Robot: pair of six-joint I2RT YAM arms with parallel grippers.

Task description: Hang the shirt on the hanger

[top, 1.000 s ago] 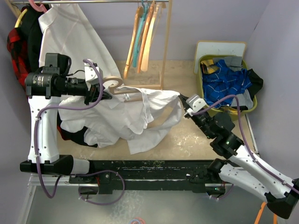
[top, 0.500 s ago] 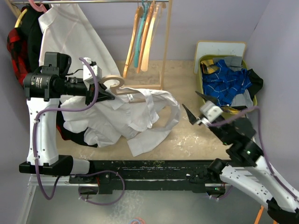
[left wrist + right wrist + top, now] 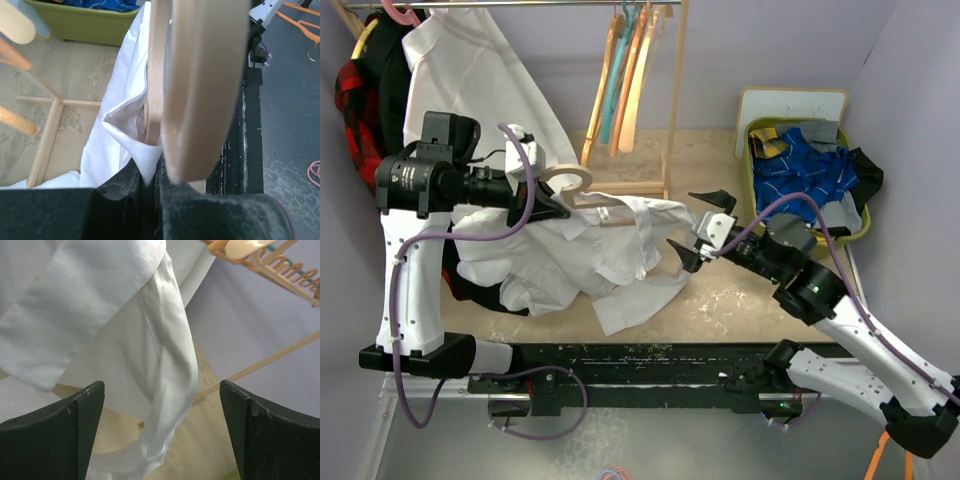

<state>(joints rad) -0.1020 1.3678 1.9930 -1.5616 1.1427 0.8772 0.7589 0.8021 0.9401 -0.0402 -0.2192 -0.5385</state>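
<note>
- The left gripper (image 3: 542,200) stays clenched on the hanger (image 3: 570,180), with the shirt (image 3: 610,255) draped partly over it.
- The right gripper (image 3: 698,225) has released the shirt and returns, wide open, to its hanging edge, probably to regrip.

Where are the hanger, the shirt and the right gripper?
hanger (image 3: 205,85), left wrist view, on its thick hook.
shirt (image 3: 590,255), top external view, on the crumpled body cloth.
right gripper (image 3: 161,387), right wrist view, midway between its open fingertips.
</note>
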